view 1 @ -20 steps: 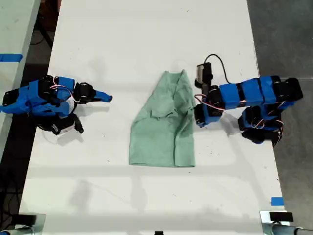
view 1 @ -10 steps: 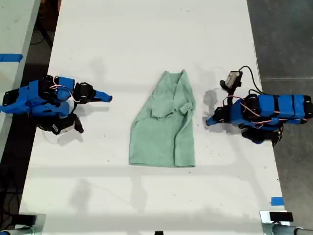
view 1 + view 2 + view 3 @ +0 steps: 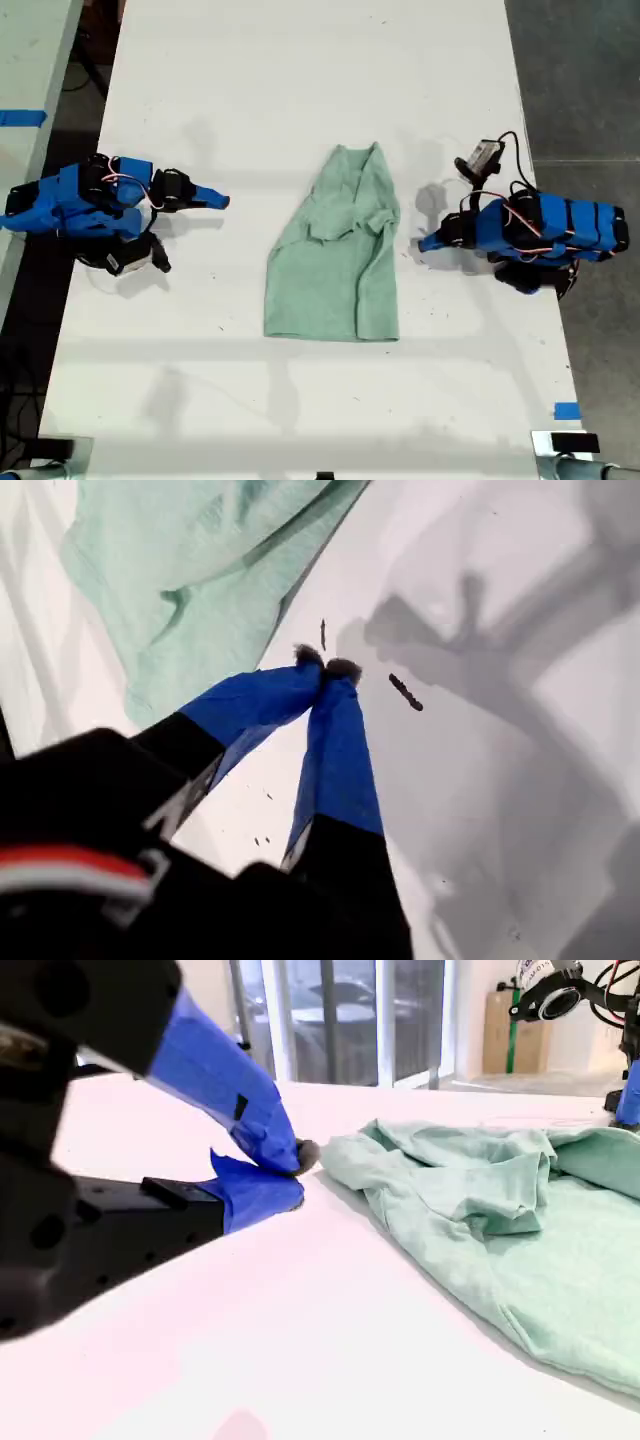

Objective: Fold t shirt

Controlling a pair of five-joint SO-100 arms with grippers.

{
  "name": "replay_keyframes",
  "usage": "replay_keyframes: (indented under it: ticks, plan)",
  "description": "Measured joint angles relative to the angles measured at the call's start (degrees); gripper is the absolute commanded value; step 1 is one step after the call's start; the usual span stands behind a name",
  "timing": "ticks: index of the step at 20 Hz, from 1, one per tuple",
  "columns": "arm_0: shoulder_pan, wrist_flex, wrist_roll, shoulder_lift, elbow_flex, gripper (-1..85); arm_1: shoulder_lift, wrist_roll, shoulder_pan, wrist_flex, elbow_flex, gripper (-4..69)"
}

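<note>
One t shirt (image 3: 335, 250), two tools (image 3: 424, 243) (image 3: 222, 201), both closed, empty.

A long white bench (image 3: 300, 80) is seen under bright light. Dark grey floor (image 3: 575, 70) is shown along its side at the exterior view's right. Beyond the bench, tall windows (image 3: 340, 1020) and a cardboard box (image 3: 500, 1030) are visible.

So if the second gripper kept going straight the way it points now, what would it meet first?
Probably the t shirt. My second gripper is shut just above the white table, aimed at the shirt's near edge, with only bare tabletop between; depth is uncertain.
</note>
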Motion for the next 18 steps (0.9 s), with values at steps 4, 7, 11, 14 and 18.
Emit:
replay_keyframes:
  ticks: [4,7,11,14,18]
  plan:
    - [0.00,0.09,-0.62,0.00,0.00,0.0,0.00,0.00,0.00,0.00,0.09,1.4]
    - [0.00,0.70,-1.93,0.00,0.00,0.0,0.09,0.35,-0.35,0.00,0.09,1.4]
    - [-0.53,0.79,-2.81,0.00,0.00,0.0,0.09,0.70,-0.53,0.00,0.09,1.4]
    - [-0.44,0.79,-2.99,0.00,0.18,0.0,0.09,0.70,-0.53,0.00,0.09,1.4]
    - [-0.88,0.79,-2.99,0.00,0.18,0.0,0.09,0.70,-0.53,0.35,0.09,1.4]
